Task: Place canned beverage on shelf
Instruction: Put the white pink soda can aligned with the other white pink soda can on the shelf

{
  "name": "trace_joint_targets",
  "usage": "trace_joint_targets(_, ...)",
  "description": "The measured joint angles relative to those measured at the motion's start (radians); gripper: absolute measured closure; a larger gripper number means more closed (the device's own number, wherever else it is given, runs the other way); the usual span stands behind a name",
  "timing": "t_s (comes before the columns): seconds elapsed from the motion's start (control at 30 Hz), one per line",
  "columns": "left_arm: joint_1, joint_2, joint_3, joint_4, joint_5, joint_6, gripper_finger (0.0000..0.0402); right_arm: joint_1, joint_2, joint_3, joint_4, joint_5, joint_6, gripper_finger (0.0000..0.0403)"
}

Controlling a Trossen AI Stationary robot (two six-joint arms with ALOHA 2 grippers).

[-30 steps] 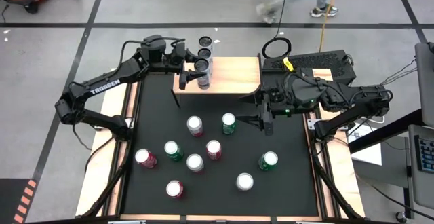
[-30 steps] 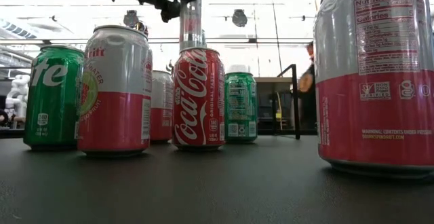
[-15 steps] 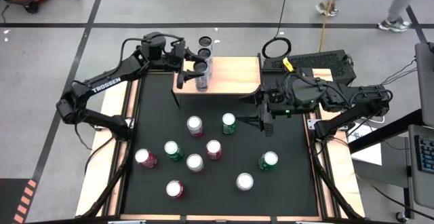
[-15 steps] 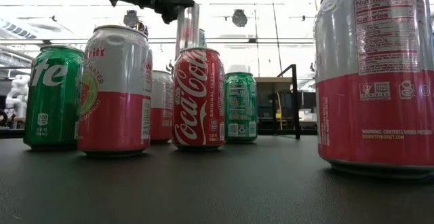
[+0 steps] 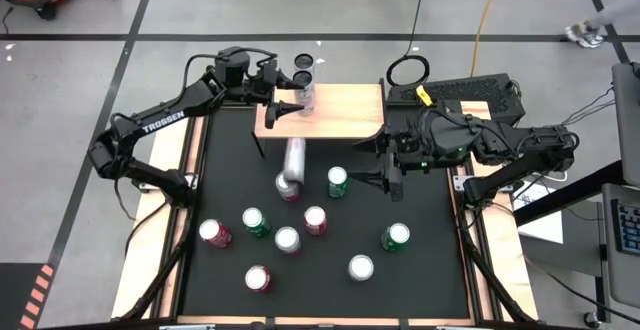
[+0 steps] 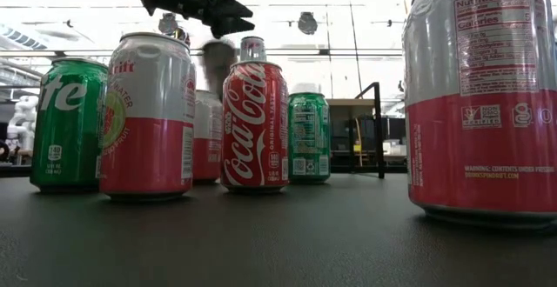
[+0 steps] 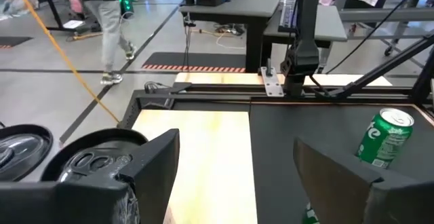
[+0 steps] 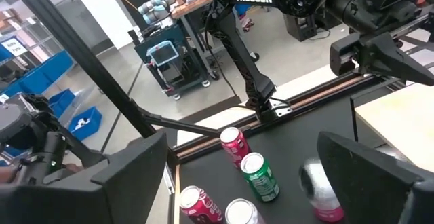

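We see the left hand [image 5: 284,100] spread and empty over the left end of the shelf [image 5: 340,110], upper centre of the high view, beside two dark-topped cans [image 5: 302,68] at the shelf's back edge. A silver can [image 5: 293,157] appears blurred just below the shelf's front edge, above the tabletop [image 5: 430,270]. The right hand [image 5: 385,162] hangs spread, empty, right of centre.

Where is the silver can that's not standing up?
In the high view, the silver can shows lengthwise over the black mat, just in front of the shelf, left of centre, its end by an upright can.
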Motion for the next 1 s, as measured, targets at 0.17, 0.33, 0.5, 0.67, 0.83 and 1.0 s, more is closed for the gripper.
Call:
trace_joint_targets(0.17, -0.005, -0.027, 0.0, -0.005, 0.0, -0.06, 0.0116, 0.0, 0.0, 0.0, 0.0, -0.003, -0.022, 0.0044)
trace_joint_targets(0.33, -0.052, -0.111, 0.033, -0.006, -0.036, -0.088, 0.0116, 0.0, -0.004, 0.0, -0.001, -0.004, -0.058, 0.0044)
trace_joint_targets(0.5, -0.1, -0.198, 0.05, -0.014, -0.124, -0.139, 0.0116, -0.006, -0.005, 0.0, -0.056, 0.027, -0.062, 0.0044)
trace_joint_targets(0.67, -0.179, -0.265, 0.051, -0.048, -0.216, -0.258, 0.0116, -0.021, 0.021, 0.0, -0.226, 0.1, 0.044, 0.0044)
trace_joint_targets(0.83, -0.352, -0.279, 0.051, -0.103, -0.341, -0.321, 0.0116, -0.038, 0.115, 0.0, -0.347, 0.099, 0.249, 0.0044)
trace_joint_targets(1.0, -0.525, -0.27, 0.051, -0.175, -0.517, -0.341, 0.0116, -0.103, 0.256, -0.001, -0.436, -0.039, 0.32, 0.0044)
